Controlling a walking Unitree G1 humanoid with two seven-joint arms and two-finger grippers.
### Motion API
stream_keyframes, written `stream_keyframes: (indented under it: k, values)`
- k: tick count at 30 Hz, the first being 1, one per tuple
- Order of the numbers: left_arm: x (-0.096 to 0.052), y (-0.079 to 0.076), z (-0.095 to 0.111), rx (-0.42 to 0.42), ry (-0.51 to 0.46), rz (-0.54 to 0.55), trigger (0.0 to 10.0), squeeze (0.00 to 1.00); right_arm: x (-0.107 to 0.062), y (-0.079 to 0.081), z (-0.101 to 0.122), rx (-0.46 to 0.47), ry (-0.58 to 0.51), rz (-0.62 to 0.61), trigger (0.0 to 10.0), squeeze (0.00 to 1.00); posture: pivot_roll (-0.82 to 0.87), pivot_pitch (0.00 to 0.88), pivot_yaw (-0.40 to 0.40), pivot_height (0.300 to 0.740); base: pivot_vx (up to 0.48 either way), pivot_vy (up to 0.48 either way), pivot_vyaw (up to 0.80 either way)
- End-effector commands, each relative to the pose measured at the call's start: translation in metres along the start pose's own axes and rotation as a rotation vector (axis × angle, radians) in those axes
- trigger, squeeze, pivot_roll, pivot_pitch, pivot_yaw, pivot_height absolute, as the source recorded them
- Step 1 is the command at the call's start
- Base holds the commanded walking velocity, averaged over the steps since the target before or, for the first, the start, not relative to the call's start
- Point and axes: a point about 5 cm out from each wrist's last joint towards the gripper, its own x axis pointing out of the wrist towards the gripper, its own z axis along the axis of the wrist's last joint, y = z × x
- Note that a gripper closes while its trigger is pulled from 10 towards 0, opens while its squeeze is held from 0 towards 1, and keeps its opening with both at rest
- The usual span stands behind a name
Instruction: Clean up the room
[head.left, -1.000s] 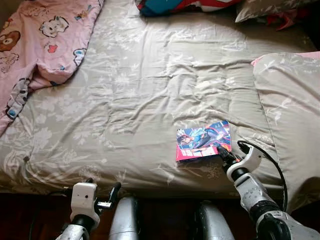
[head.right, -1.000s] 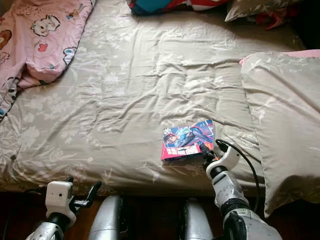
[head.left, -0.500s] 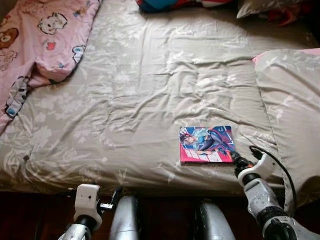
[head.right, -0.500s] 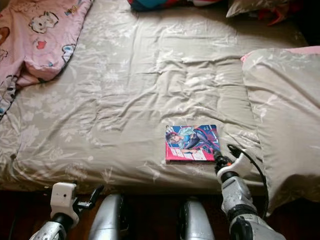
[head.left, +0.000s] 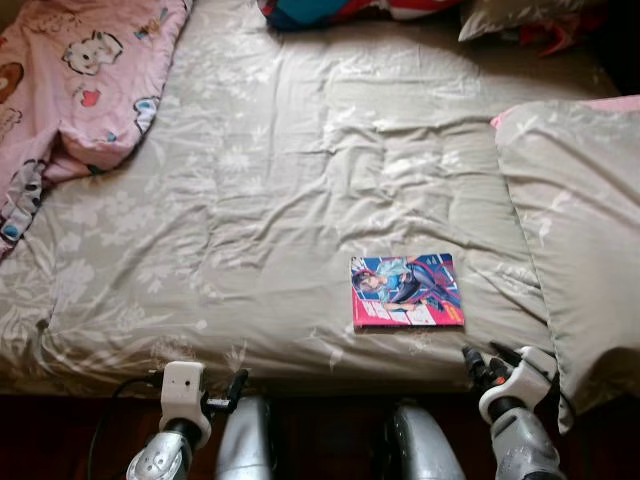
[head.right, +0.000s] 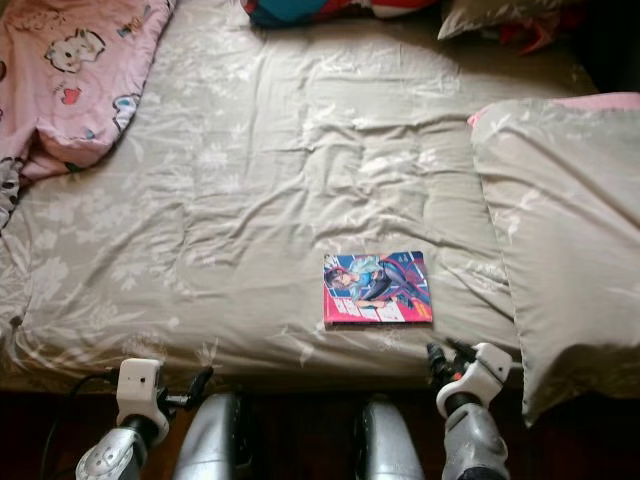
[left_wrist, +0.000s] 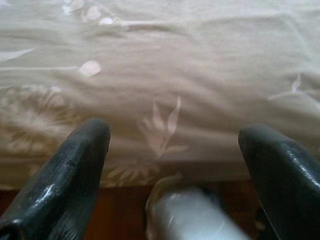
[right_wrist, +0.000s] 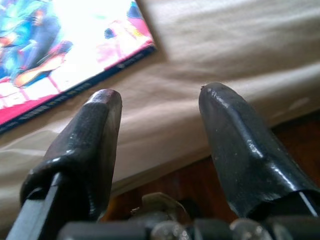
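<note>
1. Comic book (head.left: 407, 291) lies flat near the front edge of the bed sheet (head.left: 280, 200); right gripper (head.left: 487, 361) hangs just beyond its corner, fingers spread, empty.
2. Risk, judged: the thin cover sits flush on soft fabric; a pinch may snag sheet instead.
3. Left gripper (left_wrist: 170, 150) released, idle at the bed edge.
4. Right wrist view resolves the book's spine edge; head views add the pink blanket (head.left: 70, 80).

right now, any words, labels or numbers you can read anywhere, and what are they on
Book on the bed: white lettering on its pink band near the lower edge, too blurred to read.
Book spine in the right wrist view: a line of small print, too small to read.
Pink blanket: cartoon animals, no legible words.
Nothing else carries text.
</note>
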Motion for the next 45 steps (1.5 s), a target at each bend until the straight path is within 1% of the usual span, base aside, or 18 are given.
stream_keyframes:
  k: [1, 3, 7, 8, 9, 10, 14, 18, 20, 22, 23, 24, 25, 30, 32, 33, 42, 45]
  values:
    - [-0.007, 0.004, -0.017, -0.02, 0.06, 0.034, 10.0, 0.0, -0.007, 0.002, -0.007, -0.074, -0.009, 0.038, 10.0, 0.0, -0.03, 0.154, -0.002, 0.667, 0.0, 0.0, 0.0]
    - [-0.002, 0.001, -0.017, -0.019, 0.073, 0.029, 10.0, 0.0, -0.01, 0.008, -0.016, -0.129, 0.016, 0.066, 10.0, 0.0, -0.04, 0.13, -0.009, 0.682, 0.0, 0.0, 0.0]
    - [0.001, -0.004, -0.022, -0.018, 0.105, 0.023, 10.0, 0.0, -0.014, 0.007, -0.027, -0.138, 0.076, 0.051, 10.0, 0.0, -0.06, 0.085, -0.024, 0.697, 0.0, 0.0, 0.0]
    - [0.001, -0.005, -0.029, -0.012, 0.148, 0.023, 10.0, 0.0, -0.019, 0.006, -0.039, -0.166, 0.138, 0.04, 10.0, 0.0, -0.05, 0.066, -0.03, 0.707, 0.0, 0.0, 0.0]
    - [0.001, -0.006, -0.033, -0.011, 0.179, 0.03, 10.0, 0.0, -0.022, 0.005, -0.046, -0.191, 0.181, 0.034, 10.0, 0.0, -0.05, 0.028, -0.034, 0.717, 0.0, 0.0, 0.0]
    - [0.001, -0.006, -0.035, -0.018, 0.19, 0.039, 10.0, 0.0, -0.024, 0.004, -0.05, -0.201, 0.2, 0.032, 10.0, 0.0, -0.05, 0.015, -0.035, 0.722, 0.0, 0.0, 0.0]
    - [-0.005, -0.004, -0.046, -0.016, 0.255, 0.059, 10.0, 0.0, -0.032, 0.0, -0.064, -0.211, 0.279, -0.012, 10.0, 0.0, -0.04, 0.0, -0.047, 0.74, 0.0, 0.0, 0.0]
    - [-0.01, -0.003, -0.057, 0.015, 0.333, 0.066, 10.0, 0.0, -0.032, 0.004, -0.068, -0.221, 0.317, -0.011, 10.0, 0.0, -0.05, 0.0, -0.043, 0.74, 0.0, 0.0, 0.0]
    - [-0.012, -0.002, -0.061, 0.009, 0.358, 0.074, 10.0, 0.0, -0.033, 0.005, -0.071, -0.242, 0.335, -0.005, 10.0, 0.0, -0.06, 0.0, -0.037, 0.74, 0.0, 0.0, 0.0]
    - [-0.019, -0.001, -0.069, 0.002, 0.397, 0.088, 10.0, 0.0, -0.037, 0.002, -0.077, -0.277, 0.382, -0.028, 10.0, 0.0, -0.07, 0.0, -0.035, 0.74, 0.0, 0.0, 0.0]
    - [-0.025, -0.001, -0.076, 0.018, 0.44, 0.084, 10.0, 0.0, -0.039, -0.001, -0.08, -0.258, 0.394, -0.067, 10.0, 0.0, -0.06, 0.0, -0.037, 0.74, 0.0, 0.0, 0.0]
    - [-0.025, -0.001, -0.076, 0.018, 0.44, 0.084, 10.0, 0.0, -0.039, -0.001, -0.08, -0.258, 0.394, -0.067, 10.0, 0.0, -0.06, 0.0, -0.037, 0.74, 0.0, 0.0, 0.0]
    - [-0.029, -0.002, -0.081, 0.033, 0.461, 0.075, 10.0, 0.0, -0.042, -0.004, -0.083, -0.257, 0.41, -0.103, 10.0, 0.0, -0.06, 0.0, -0.041, 0.74, 0.0, 0.0, 0.0]
    - [-0.037, 0.0, -0.089, 0.031, 0.491, 0.098, 10.0, 0.0, -0.051, -0.008, -0.093, -0.279, 0.465, -0.108, 10.0, 0.0, -0.05, 0.0, -0.051, 0.74, 0.0, 0.0, 0.0]
    - [-0.042, 0.002, -0.093, 0.035, 0.515, 0.102, 10.0, 0.0, -0.057, -0.011, -0.098, -0.328, 0.48, -0.114, 10.0, 0.0, -0.05, 0.0, -0.052, 0.74, 0.0, 0.0, 0.2]
    - [-0.043, 0.002, -0.094, 0.036, 0.518, 0.102, 10.0, 0.0, -0.058, -0.012, -0.098, -0.327, 0.478, -0.12, 10.0, 0.0, -0.05, 0.0, -0.052, 0.74, 0.0, 0.0, 0.4]
    - [-0.041, 0.001, -0.093, 0.036, 0.521, 0.1, 10.0, 0.0, -0.055, -0.013, -0.094, -0.308, 0.468, -0.124, 10.0, 0.0, -0.07, 0.0, -0.051, 0.74, 0.0, 0.0, 0.76]
    - [-0.039, 0.0, -0.091, 0.04, 0.515, 0.097, 10.0, 0.0, -0.053, -0.012, -0.093, -0.287, 0.469, -0.128, 10.0, 0.0, -0.07, 0.0, -0.056, 0.74, 0.0, 0.44, 0.27]
